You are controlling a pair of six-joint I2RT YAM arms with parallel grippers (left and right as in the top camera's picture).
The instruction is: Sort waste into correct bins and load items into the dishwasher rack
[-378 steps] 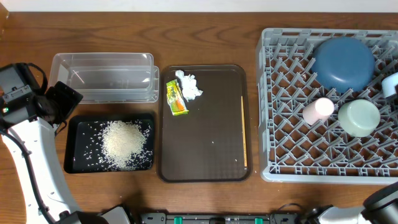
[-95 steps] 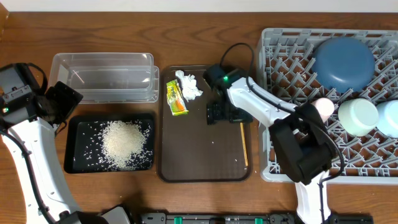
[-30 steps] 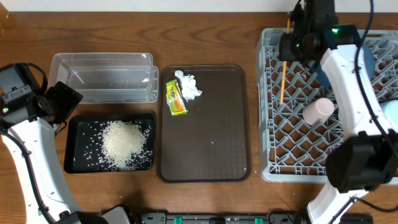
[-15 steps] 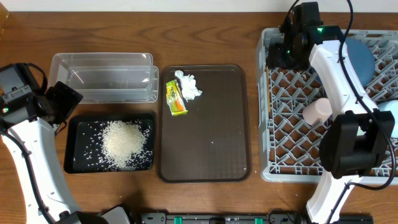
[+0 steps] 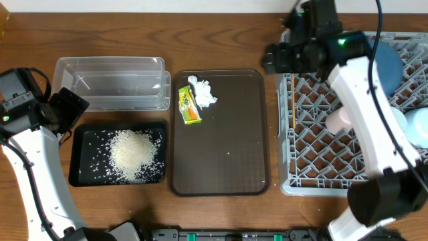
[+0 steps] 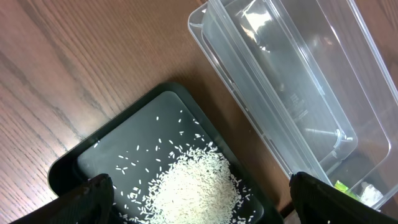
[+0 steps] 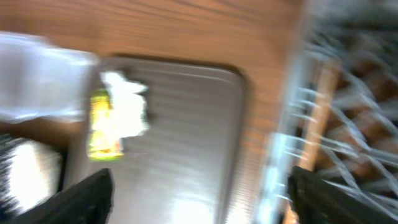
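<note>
The grey dishwasher rack [image 5: 321, 167] fills the right side. A thin wooden chopstick [image 5: 292, 100] lies along its left edge, free of any grip. My right gripper [image 5: 273, 59] hovers open and empty above the rack's far-left corner; its wrist view is blurred, showing the tissue [image 7: 124, 102], wrapper [image 7: 102, 134] and chopstick [image 7: 317, 124]. The blue bowl [image 5: 391, 63] and pink cup [image 5: 336, 120] sit in the rack, partly behind the arm. The rice [image 5: 134, 154] lies in the black tray [image 5: 80, 177]. My left gripper [image 6: 199, 202] stands open by that tray's far-left corner.
The clear tub [image 5: 110, 84] stands empty behind the black tray. The tissue [image 5: 204, 92] and wrapper [image 5: 189, 106] lie at the far-left corner of the brown serving tray [image 5: 221, 147]. A light-blue bowl [image 5: 420, 127] shows at the rack's right edge.
My right gripper has opened and let go of the chopstick, which now lies in the rack's left side. The right arm has swung left and away. The left arm has not moved.
</note>
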